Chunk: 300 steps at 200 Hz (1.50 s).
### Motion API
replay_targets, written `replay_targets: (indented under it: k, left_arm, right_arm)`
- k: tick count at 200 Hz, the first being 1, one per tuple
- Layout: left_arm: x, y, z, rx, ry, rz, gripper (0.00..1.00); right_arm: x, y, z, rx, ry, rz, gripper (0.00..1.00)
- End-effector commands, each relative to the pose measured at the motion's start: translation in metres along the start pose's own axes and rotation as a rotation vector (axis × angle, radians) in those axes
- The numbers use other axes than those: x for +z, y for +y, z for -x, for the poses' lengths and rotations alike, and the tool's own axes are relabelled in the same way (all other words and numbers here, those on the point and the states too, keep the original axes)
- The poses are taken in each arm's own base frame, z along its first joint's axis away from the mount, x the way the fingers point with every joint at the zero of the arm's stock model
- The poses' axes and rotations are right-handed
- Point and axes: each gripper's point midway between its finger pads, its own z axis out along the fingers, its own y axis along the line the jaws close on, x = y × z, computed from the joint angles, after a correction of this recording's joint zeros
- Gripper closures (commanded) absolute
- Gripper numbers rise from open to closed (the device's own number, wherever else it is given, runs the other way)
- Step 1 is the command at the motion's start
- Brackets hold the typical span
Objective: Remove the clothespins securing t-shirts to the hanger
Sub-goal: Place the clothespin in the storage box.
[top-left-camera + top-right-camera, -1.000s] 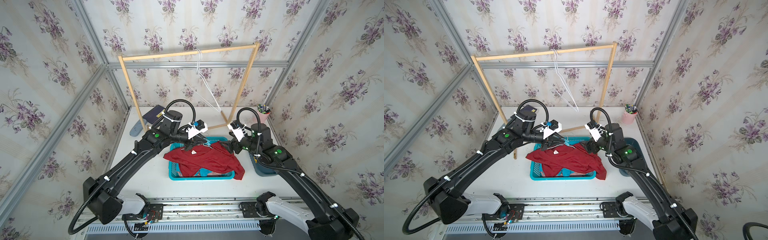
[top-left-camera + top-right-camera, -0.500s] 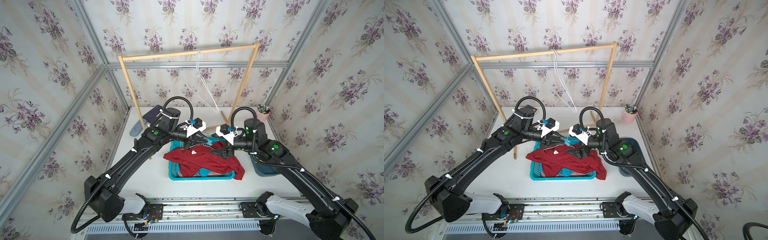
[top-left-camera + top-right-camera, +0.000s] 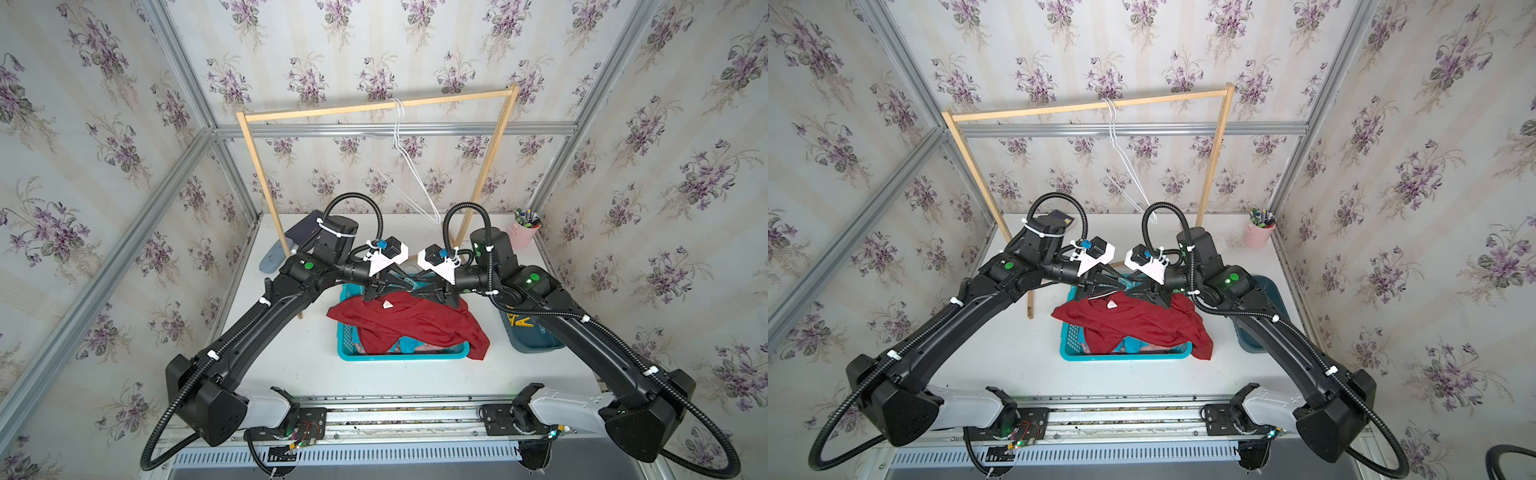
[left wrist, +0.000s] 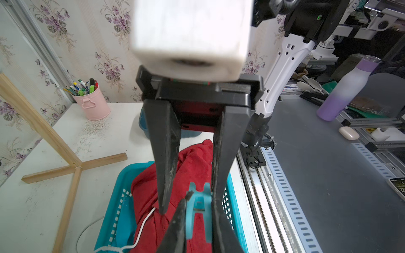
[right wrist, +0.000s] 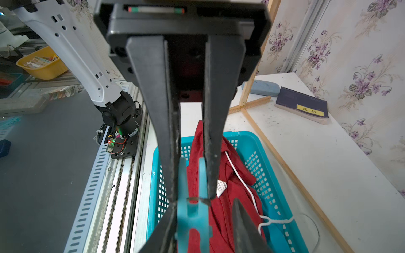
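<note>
The left gripper [image 5: 191, 193] is clenched on a light blue clothespin [image 5: 182, 208], with its fingers [image 5: 162, 131] pressed against the pin's two sides. The right gripper [image 4: 190, 209] faces it tip to tip and straddles the same pin but has not clamped. One finger [image 4: 223, 157] lies against the plastic, and the other finger [image 4: 164, 164] stands apart with a clear gap.

Directly beneath both sets of fingertips lies the dark red t-shirt [image 3: 411, 324], heaped over a turquoise basket [image 3: 399, 356]. Whether the pin bites the cloth cannot be told. A white wire hanger [image 5: 240, 175] rests on that shirt just beside the fingertips, next to the collar tag [image 5: 221, 186].

Lower in the basket, a turquoise t-shirt [image 3: 405, 345] and a pale pink t-shirt [image 3: 436, 348] show from under the red one.

Out past the right gripper's wrist, a dark blue bin [image 3: 536, 343] holds yellow clothespins [image 3: 519, 322].

Behind and above both grippers stands a wooden rack [image 3: 374, 106] with bare hangers [image 3: 413, 183] hooked on its bar.
</note>
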Motion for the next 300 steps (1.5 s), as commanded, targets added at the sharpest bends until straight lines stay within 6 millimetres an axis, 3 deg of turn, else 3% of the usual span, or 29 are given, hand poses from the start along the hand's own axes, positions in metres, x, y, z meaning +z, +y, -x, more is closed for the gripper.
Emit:
replay_targets:
  k: [1,24,63,75,85,101,105,108,110,153,178,184,208,232,246,270,286,300]
  left_arm:
    - [-0.003,-0.005,0.004,-0.003,-0.012,-0.022,0.8]
    - [-0.002,-0.004,0.003,-0.011,-0.01,-0.025,0.8]
    - [0.0,-0.001,-0.002,-0.018,0.003,-0.012,0.76]
    - [-0.001,0.0,-0.002,-0.016,0.005,-0.007,0.72]
    - [0.0,0.001,-0.002,-0.015,0.008,-0.002,0.62]
    - [-0.001,0.002,-0.002,-0.017,0.012,0.009,0.35]
    - [-0.002,0.003,-0.001,-0.016,0.013,0.013,0.27]
    - [-0.002,0.003,-0.001,-0.015,0.013,0.015,0.08]
    - [-0.002,0.003,-0.001,-0.015,0.014,0.017,0.02]
    - [-0.012,0.008,0.001,0.027,0.035,0.097,0.01]
    - [-0.024,0.012,0.0,0.069,0.057,0.176,0.0]
    - [-0.027,0.013,-0.001,0.079,0.065,0.194,0.01]
    - [-0.036,0.017,-0.007,0.106,0.097,0.268,0.0]
    - [-0.045,0.022,-0.014,0.093,0.128,0.347,0.0]
    - [-0.047,0.022,-0.018,0.082,0.132,0.377,0.0]
    - [-0.049,0.035,-0.027,-0.035,0.1,0.459,0.0]
    - [-0.047,0.039,-0.027,-0.139,0.077,0.466,0.0]
    - [-0.046,0.036,-0.027,-0.187,0.066,0.446,0.0]
  right_arm:
    - [0.0,0.003,0.003,-0.021,-0.003,0.009,0.62]
    - [0.0,0.001,0.008,-0.021,-0.022,-0.006,0.7]
    - [0.001,0.0,0.017,-0.005,-0.055,-0.001,1.0]
    - [0.002,0.001,0.018,0.003,-0.064,0.007,1.0]
    - [0.002,0.002,0.019,0.007,-0.074,0.014,1.0]
    - [0.002,0.003,0.019,0.01,-0.088,0.017,1.0]
    - [0.002,0.004,0.019,0.01,-0.091,0.017,1.0]
    - [0.002,0.003,0.02,0.009,-0.093,0.015,1.0]
    - [0.002,0.003,0.019,0.01,-0.094,0.014,1.0]
    - [-0.001,-0.009,0.006,0.049,-0.058,-0.077,1.0]
    - [-0.015,-0.036,-0.023,0.183,-0.023,-0.208,1.0]
    - [-0.027,-0.052,-0.036,0.235,-0.022,-0.275,1.0]
    - [-0.062,-0.077,-0.085,0.4,-0.026,-0.479,1.0]
    - [-0.119,-0.101,-0.161,0.676,0.006,-0.778,1.0]
    - [-0.165,-0.112,-0.204,0.888,0.006,-0.999,1.0]
    - [-0.219,-0.116,-0.257,1.104,-0.022,-1.266,1.0]
    - [-0.229,-0.116,-0.286,1.193,0.005,-1.332,1.0]
    - [-0.23,-0.116,-0.302,1.3,-0.007,-1.334,0.93]
